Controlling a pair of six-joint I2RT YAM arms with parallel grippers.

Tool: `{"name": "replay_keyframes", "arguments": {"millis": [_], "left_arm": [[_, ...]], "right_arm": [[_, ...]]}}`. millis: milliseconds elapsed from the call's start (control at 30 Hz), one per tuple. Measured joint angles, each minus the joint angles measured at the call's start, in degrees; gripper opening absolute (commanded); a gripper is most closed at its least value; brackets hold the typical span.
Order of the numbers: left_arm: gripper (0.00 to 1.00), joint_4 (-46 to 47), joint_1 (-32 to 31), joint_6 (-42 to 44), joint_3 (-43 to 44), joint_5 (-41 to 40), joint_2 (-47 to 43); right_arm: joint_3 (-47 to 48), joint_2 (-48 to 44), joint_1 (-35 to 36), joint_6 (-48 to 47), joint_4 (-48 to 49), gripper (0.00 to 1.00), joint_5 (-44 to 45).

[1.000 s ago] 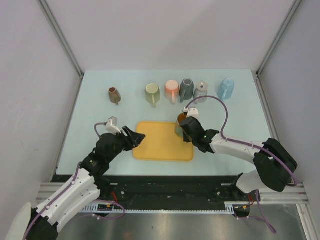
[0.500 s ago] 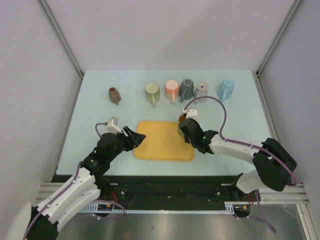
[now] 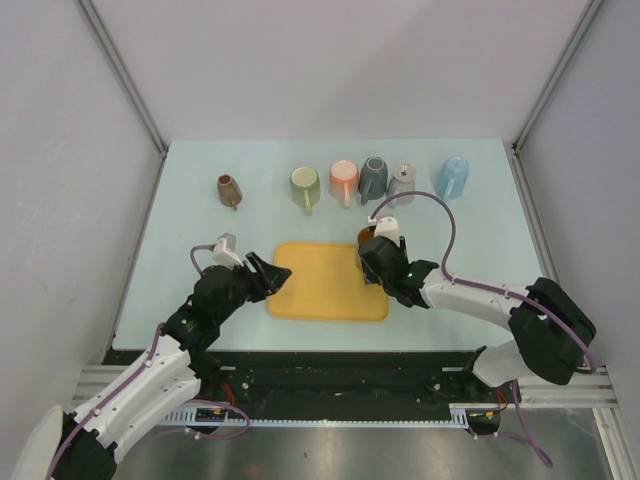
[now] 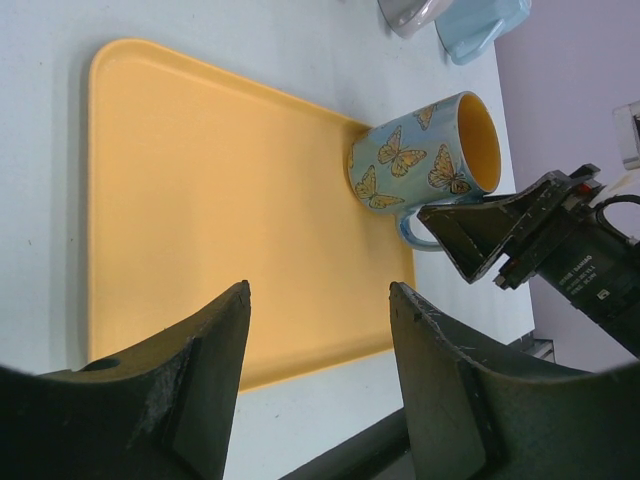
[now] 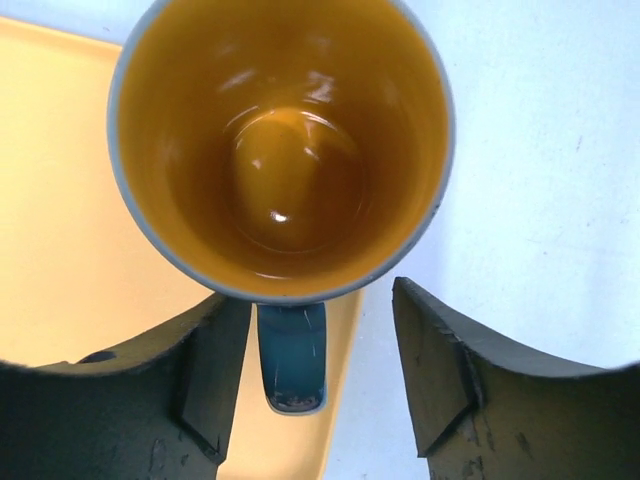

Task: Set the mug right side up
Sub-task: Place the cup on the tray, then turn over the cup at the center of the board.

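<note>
The butterfly mug [image 5: 280, 150] sits upright at the yellow tray's [image 4: 200, 200] edge. The right jaws stand wide beside its handle [image 5: 290, 360], maybe not touching. The left jaws stand wide and hold nothing.

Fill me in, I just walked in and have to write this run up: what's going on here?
The butterfly mug stands mouth up at the right edge of the yellow tray. The right gripper is over it, jaws open on either side of its handle without gripping. The left gripper hovers open at the tray's left edge, holding nothing. A row of other mugs sits beyond the tray.
</note>
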Motion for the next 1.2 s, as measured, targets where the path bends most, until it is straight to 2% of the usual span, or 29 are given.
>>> {"name": "replay_keyframes", "arguments": {"millis": [133, 300, 400, 533, 700, 933, 1033, 1200], "left_arm": [[0.62, 0.00, 0.00, 0.00, 0.00, 0.00, -0.02], [0.62, -1.16, 0.00, 0.00, 1.66, 0.00, 0.35], [0.62, -3.56, 0.00, 0.00, 7.80, -0.07, 4.15], [0.62, -7.28, 0.76, 0.09, 22.67, -0.04, 15.12], [0.62, -13.03, 6.99, 0.42, 39.26, 0.07, 30.62], [0.62, -19.34, 13.70, 0.44, 45.99, -0.39, 42.95], [0.62, -21.27, 17.77, 0.46, 50.53, 0.11, 48.04], [0.62, -23.19, 24.90, 0.44, 53.90, -0.79, 51.74]], "right_arm": [[0.04, -2.89, 0.28, 0.31, -1.03, 0.69, 0.79], [3.10, -9.70, 2.54, 1.27, -7.26, 0.71, 3.72], [5.70, -16.98, 4.17, 1.42, -9.75, 0.71, 5.05], [7.48, -26.47, 7.41, 1.95, -11.13, 0.73, 6.60], [7.89, -29.66, 13.64, 2.56, -13.05, 0.72, 9.22], [6.91, -25.20, 14.99, 2.01, -14.99, 0.73, 8.94], [6.75, -25.75, 14.97, 0.72, -14.69, 0.73, 7.43], [6.75, -28.74, 14.97, -1.75, -14.14, 0.73, 5.75]]}}
